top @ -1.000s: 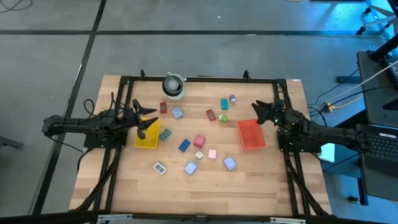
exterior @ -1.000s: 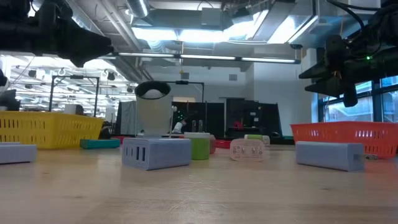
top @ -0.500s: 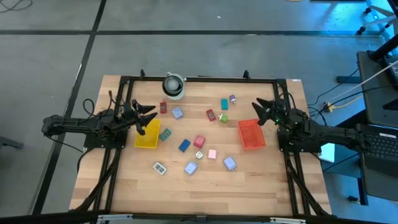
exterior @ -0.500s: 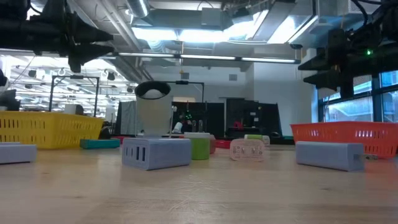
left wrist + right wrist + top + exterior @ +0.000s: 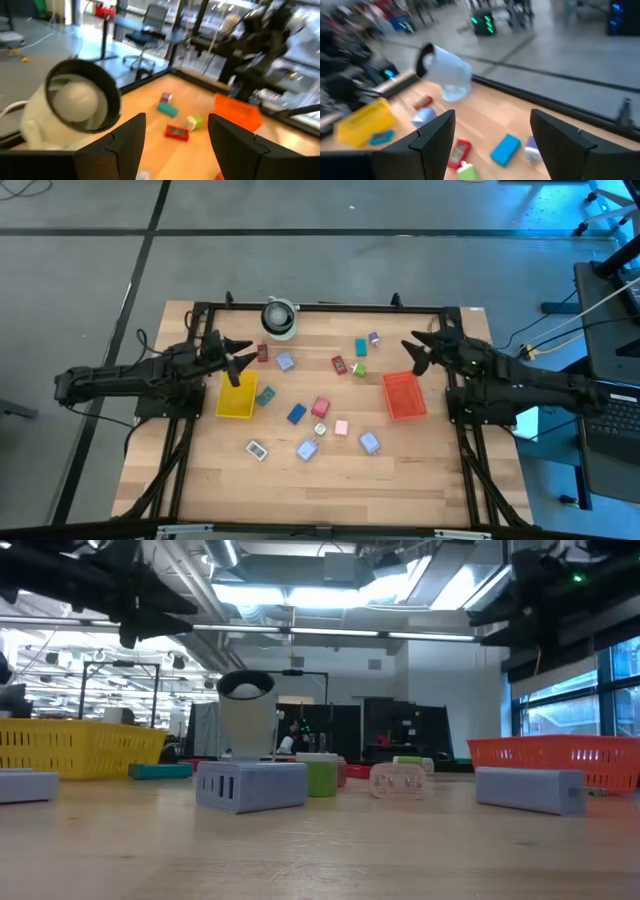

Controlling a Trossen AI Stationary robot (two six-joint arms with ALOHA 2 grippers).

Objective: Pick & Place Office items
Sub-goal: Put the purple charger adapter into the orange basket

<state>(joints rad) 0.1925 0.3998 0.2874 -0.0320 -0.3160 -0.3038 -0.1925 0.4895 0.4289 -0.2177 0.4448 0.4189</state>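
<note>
Small blocky office items lie scattered on the wooden table between two trays: a red one (image 5: 263, 353), lavender (image 5: 286, 362), teal (image 5: 362, 347), green (image 5: 360, 369), blue (image 5: 297, 413), pink (image 5: 341, 428) and white (image 5: 257, 449), among others. My left gripper (image 5: 235, 358) hovers open above the far edge of the yellow tray (image 5: 237, 397). In its wrist view the left gripper (image 5: 176, 120) frames a red piece (image 5: 177, 131). My right gripper (image 5: 418, 355) hovers open beyond the far edge of the orange-red tray (image 5: 403, 395). The right gripper (image 5: 493, 117) looks toward a blue piece (image 5: 505, 148).
A round grey-white cylinder (image 5: 280, 318) stands at the table's far edge, between the arms. A dark frame (image 5: 320, 307) runs round the tabletop. The near half of the table holds only a few pieces, such as a lavender block (image 5: 250, 785) close to the low camera.
Both grippers have risen and drawn toward the table's far edge. The left one shifted only a little over the yellow tray and tipped up slightly to nearly level. The right one moved off the orange-red tray's far corner. No office item has moved.
</note>
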